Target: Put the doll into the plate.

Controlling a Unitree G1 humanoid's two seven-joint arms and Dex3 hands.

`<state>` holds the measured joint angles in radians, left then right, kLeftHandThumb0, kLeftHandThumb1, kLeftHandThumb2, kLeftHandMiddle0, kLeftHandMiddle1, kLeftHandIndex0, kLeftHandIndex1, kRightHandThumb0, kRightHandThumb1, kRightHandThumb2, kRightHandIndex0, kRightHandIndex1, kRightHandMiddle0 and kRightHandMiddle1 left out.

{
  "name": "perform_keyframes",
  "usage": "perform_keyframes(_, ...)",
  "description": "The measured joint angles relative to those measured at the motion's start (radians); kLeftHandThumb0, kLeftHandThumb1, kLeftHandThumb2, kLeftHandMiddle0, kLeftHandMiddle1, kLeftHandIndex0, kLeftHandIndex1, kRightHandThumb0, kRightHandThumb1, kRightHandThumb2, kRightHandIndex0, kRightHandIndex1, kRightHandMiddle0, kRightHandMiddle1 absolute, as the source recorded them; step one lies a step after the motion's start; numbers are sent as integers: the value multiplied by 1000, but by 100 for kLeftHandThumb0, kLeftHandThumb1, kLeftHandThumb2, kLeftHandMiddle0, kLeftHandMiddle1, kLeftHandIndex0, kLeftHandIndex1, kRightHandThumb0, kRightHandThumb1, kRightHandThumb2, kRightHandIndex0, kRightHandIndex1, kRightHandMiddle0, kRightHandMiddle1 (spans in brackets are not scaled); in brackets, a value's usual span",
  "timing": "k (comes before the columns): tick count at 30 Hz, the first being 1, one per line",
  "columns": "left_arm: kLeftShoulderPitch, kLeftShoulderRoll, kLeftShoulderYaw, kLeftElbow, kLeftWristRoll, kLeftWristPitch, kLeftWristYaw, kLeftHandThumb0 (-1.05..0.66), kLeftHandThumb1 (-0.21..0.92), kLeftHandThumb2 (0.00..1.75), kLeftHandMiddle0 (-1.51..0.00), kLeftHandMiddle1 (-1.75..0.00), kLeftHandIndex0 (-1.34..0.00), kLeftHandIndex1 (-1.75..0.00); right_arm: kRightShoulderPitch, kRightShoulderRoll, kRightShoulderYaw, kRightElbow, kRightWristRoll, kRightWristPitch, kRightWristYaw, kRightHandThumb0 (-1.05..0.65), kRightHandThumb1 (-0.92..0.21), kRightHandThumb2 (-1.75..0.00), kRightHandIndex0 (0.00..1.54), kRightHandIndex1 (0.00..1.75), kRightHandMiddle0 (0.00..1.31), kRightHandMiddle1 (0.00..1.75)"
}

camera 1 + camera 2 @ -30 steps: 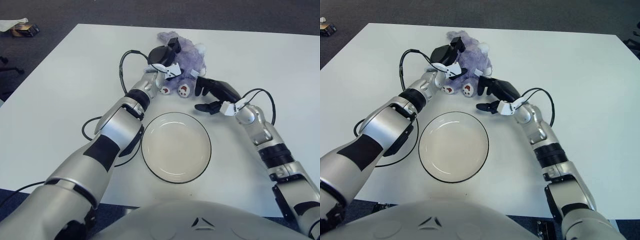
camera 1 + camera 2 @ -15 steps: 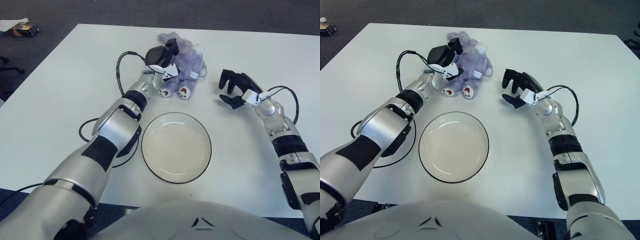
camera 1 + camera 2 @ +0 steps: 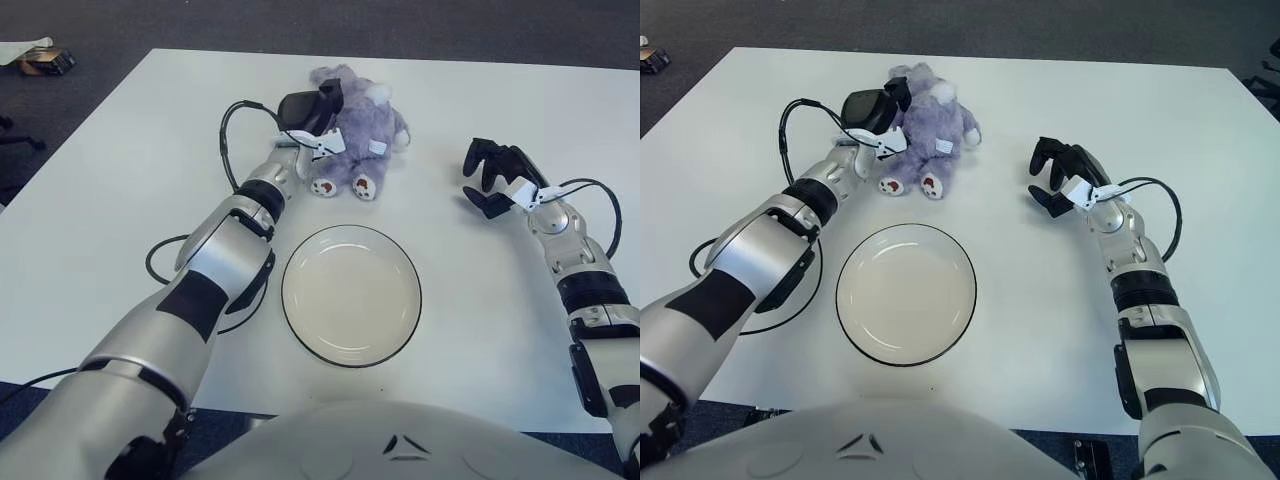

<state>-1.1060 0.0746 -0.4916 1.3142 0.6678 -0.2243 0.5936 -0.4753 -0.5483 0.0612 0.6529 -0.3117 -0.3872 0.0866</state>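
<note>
The left hand (image 3: 305,110) is resting against the doll (image 3: 358,135), with its fingers (image 3: 328,98) lying on the doll's left side near the head; whether they are clamping the plush or only touching it cannot be determined. The doll, a purple stuffed animal, is sitting on the white table (image 3: 120,180) with its two feet pointing toward the robot and a white tag showing on its body.

The right hand (image 3: 1065,175) is hovering above the table, well apart from the doll and to its right. Its fingers (image 3: 1045,155) are curling inward and are holding nothing.

The plate (image 3: 351,295), round and pale with a dark rim, is lying on the table nearer the robot than both sets of fingers, between the two forearms. It is containing nothing. The doll is sitting beyond the plate's far rim, apart from it.

A black cable (image 3: 232,135) is looping beside the left forearm, just left of the left fingers.
</note>
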Motion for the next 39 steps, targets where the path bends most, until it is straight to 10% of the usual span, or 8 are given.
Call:
perform_keyframes(27, 85, 8, 133, -35, -153, -174, -41, 0, -4, 166, -94, -155, -66, -175, -134, -7, -23, 315, 59, -55, -31, -1, -9, -150, 85, 153, 57, 175)
perform_keyframes(39, 229, 8, 216, -278, -264, -174, -190, 0, 2, 164, -84, -167, -63, -175, -163, -8, 1, 364, 53, -61, -66, -1, -12, -152, 77, 167, 53, 175)
